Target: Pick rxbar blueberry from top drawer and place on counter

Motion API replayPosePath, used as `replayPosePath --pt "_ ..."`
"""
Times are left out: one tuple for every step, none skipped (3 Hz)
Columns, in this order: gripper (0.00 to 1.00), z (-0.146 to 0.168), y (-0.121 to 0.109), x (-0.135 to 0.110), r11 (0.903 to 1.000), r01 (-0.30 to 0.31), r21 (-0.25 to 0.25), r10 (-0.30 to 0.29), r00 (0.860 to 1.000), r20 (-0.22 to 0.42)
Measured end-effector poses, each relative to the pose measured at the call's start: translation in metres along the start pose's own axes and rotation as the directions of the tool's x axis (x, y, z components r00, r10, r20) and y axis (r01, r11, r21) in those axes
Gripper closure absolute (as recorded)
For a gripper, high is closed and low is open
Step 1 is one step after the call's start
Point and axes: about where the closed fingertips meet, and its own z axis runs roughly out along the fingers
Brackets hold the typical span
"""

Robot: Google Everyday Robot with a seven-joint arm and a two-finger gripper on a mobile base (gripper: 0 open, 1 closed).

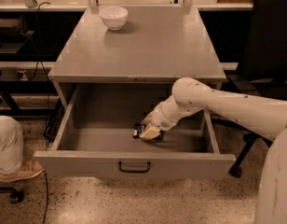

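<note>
The top drawer of the grey cabinet is pulled wide open. The rxbar blueberry, a small dark wrapper, lies on the drawer floor near the front middle. My gripper reaches down into the drawer from the right and sits right on the bar, covering most of it. Only the bar's dark left end and a sliver to the right show. The counter is the grey top of the cabinet, above the drawer.
A white bowl stands at the counter's back left. A person's knee and shoe are at the left, by the drawer. A black chair stands to the right. My arm crosses the drawer's right wall.
</note>
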Motion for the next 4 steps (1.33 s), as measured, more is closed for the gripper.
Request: replayPosePath --pt "1.00 -0.009 0.001 -0.002 1.0000 -0.002 0.010 0.002 1.000 0.003" --pt "1.00 -0.060 0.016 0.010 0.9921 -0.025 0.123 0.020 0.999 0.037" --pt "1.00 -0.132 0.042 0.029 0.9550 -0.067 0.289 0.064 0.998 0.018" --pt "1.00 -0.162 0.050 0.027 0.9376 -0.058 0.343 0.061 0.998 0.001"
